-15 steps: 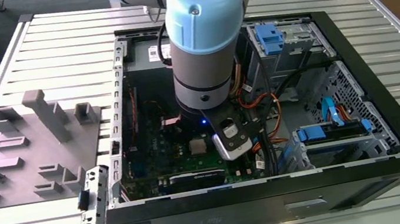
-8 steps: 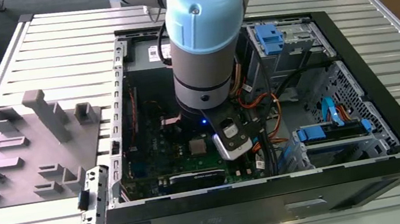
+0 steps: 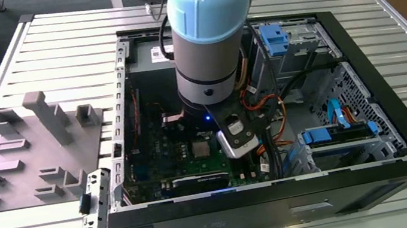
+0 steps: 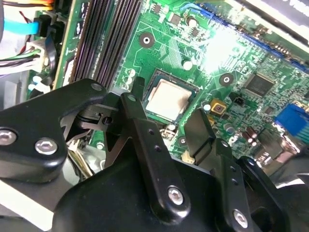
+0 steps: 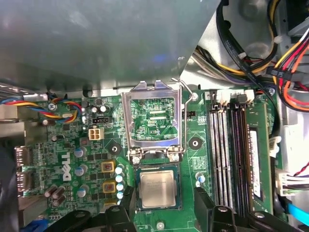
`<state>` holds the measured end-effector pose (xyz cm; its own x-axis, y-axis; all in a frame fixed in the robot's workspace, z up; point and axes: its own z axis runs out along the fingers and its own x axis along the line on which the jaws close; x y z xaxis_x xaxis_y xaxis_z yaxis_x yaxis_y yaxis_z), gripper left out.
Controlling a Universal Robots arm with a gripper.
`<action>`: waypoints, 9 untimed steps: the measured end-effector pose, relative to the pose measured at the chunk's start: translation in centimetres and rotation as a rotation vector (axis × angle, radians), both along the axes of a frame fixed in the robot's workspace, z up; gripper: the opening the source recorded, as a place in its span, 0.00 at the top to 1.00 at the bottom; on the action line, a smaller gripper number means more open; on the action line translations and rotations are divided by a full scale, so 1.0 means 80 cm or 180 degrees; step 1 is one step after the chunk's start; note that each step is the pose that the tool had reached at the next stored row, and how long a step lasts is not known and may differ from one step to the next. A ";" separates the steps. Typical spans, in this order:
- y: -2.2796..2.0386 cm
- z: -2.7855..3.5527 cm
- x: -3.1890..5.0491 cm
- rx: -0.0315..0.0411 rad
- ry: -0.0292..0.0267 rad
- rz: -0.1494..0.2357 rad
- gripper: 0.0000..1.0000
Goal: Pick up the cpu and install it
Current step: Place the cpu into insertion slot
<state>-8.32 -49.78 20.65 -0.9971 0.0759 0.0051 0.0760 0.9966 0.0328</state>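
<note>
Open black PC case [image 3: 276,197] lying on a ribbed metal table [image 3: 66,56], side panel off. Grey moulded tray [image 3: 33,157] w/ upright blocks sits on the table at the exterior view's left, just beside the case. Inside: green motherboard [image 5: 72,159], silver socket frame [image 5: 153,118] flipped up & open, RAM slots [image 5: 231,150] alongside it. Blue drive clips [image 3: 273,37] & a bundle of orange, yellow, black cables [image 5: 260,48] toward the case's far side. Bright glare on the board [image 4: 227,50] in the second wrist view
</note>
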 end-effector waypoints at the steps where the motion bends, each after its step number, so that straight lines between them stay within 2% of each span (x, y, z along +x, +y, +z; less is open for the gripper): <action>1: 0.0000 0.0015 0.000 0.0000 0.0000 0.0000 0.40; 4: 0.0000 0.0075 0.000 0.0000 0.0000 0.0000 0.40; 9: 0.0000 0.0080 0.000 0.0000 0.0000 0.0000 0.40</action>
<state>-8.32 -49.78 21.29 -0.9971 0.0759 0.0051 0.0760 0.9966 0.0330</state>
